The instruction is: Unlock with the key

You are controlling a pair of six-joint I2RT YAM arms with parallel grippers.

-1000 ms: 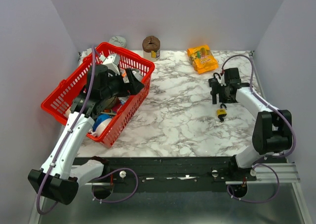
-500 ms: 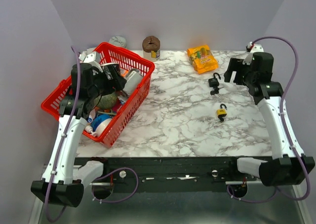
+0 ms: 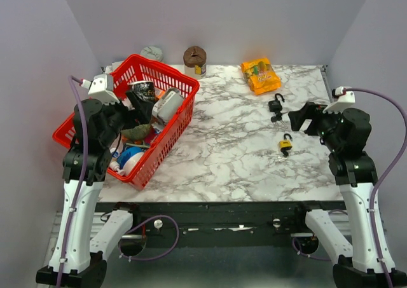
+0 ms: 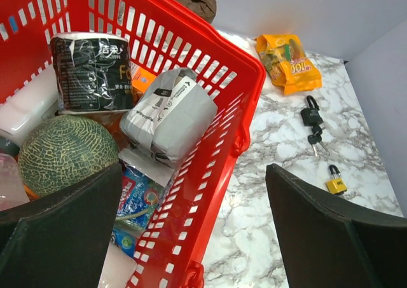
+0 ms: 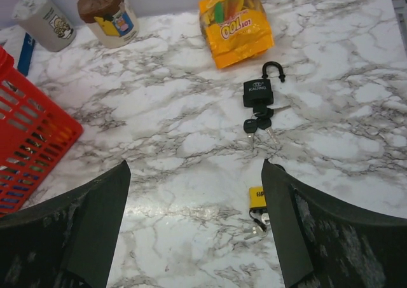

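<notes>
A black padlock (image 3: 276, 103) with its shackle raised lies on the marble table, with two black-headed keys (image 3: 275, 117) just below it. A small yellow padlock (image 3: 285, 146) with silver keys lies nearer the front. In the right wrist view the black padlock (image 5: 257, 91), its keys (image 5: 257, 123) and the yellow padlock (image 5: 256, 195) are all ahead of my open, empty right gripper (image 5: 194, 227). The right gripper (image 3: 303, 117) hangs above the table, right of both locks. My left gripper (image 3: 137, 103) is open and empty over the red basket (image 3: 181, 119). The left wrist view also shows both locks (image 4: 311, 115).
The basket (image 4: 222, 148) holds a melon (image 4: 63, 151), a black-wrapped roll pack (image 4: 90, 72), a grey packet (image 4: 168, 113) and other items. An orange snack bag (image 3: 260, 75), a brown-lidded jar (image 3: 194, 59) and a white can (image 3: 151, 51) stand along the back.
Both arms have pulled back and risen. The right gripper left the black padlock and moved right and nearer. The left gripper rose a little higher above the basket and moved left.
</notes>
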